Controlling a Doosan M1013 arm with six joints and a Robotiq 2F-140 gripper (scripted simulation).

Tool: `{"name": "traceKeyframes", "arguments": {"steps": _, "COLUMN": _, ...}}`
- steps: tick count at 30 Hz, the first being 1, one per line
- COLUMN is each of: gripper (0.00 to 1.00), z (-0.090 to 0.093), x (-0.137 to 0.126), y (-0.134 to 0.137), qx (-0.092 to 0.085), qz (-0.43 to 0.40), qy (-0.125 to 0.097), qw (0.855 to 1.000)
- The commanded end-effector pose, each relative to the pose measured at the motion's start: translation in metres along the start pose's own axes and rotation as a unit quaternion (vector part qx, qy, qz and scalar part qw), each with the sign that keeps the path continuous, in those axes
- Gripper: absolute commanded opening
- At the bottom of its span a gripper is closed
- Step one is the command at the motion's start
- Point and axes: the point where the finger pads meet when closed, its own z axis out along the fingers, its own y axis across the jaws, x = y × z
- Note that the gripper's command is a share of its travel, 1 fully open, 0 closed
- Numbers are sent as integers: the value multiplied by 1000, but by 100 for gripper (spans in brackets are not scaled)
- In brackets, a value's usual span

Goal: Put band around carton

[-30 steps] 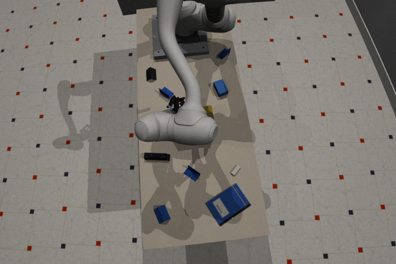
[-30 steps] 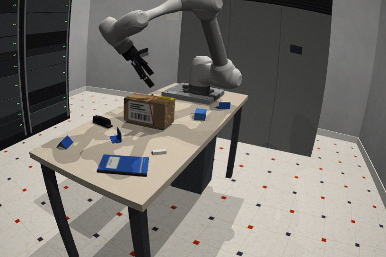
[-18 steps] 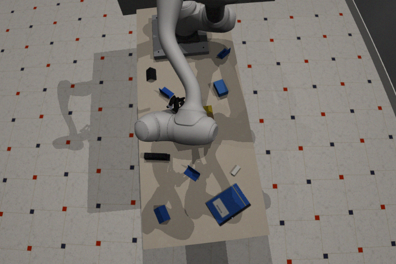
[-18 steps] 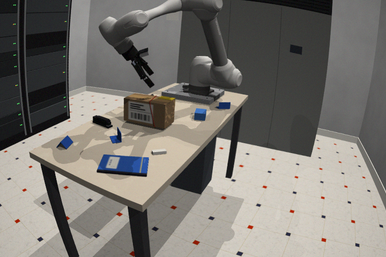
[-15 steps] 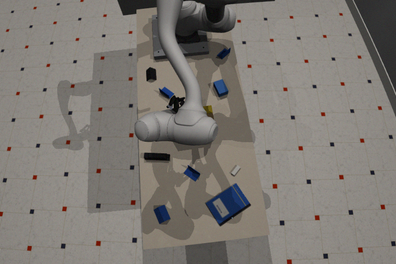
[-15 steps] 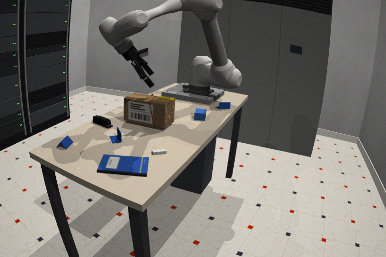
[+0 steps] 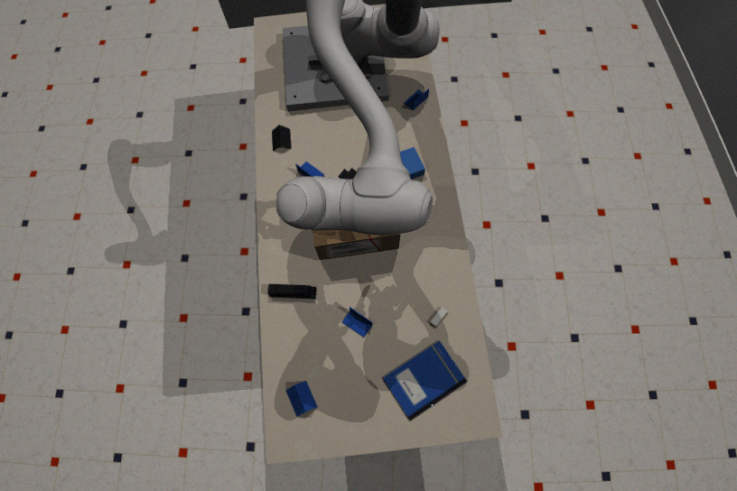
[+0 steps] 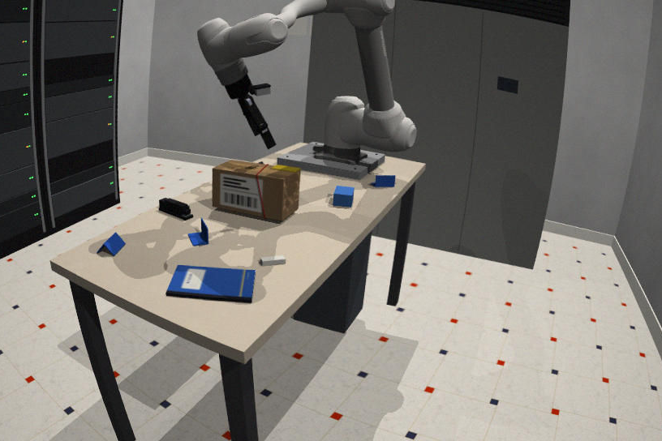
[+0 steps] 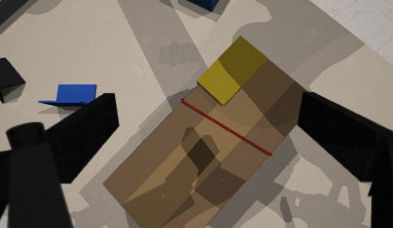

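Note:
The brown carton (image 8: 255,190) stands on the table; it shows from above in the wrist view (image 9: 204,158), and the arm hides most of it in the overhead view (image 7: 355,243). A yellow corner guard (image 9: 231,70) (image 8: 285,168) sits on one top end corner of the carton. The thin red band (image 9: 226,128) runs across the carton's top and down its labelled side (image 8: 260,190), beside the guard and not over it. My gripper (image 9: 208,109) (image 8: 265,139) hangs open and empty above the carton, with one finger on each side of it.
A blue book (image 8: 212,283) and a small white block (image 8: 272,260) lie near the front edge. Blue angle pieces (image 8: 199,233) (image 8: 112,244) and blue blocks (image 8: 343,195) are scattered about. A black bar (image 8: 175,207) lies left of the carton. The arm's base plate (image 8: 332,158) is behind it.

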Motion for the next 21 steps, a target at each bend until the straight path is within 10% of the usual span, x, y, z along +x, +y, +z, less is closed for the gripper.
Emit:
{"name": "traceKeyframes", "arguments": {"steps": 1, "gripper": 100, "z": 7, "x": 3, "y": -6, "qx": -1, "qz": -86, "qy": -62, "qw": 994}}
{"name": "traceKeyframes", "arguments": {"steps": 21, "gripper": 100, "z": 14, "x": 16, "y": -24, "qx": 68, "qz": -375, "qy": -237, "qw": 894}}
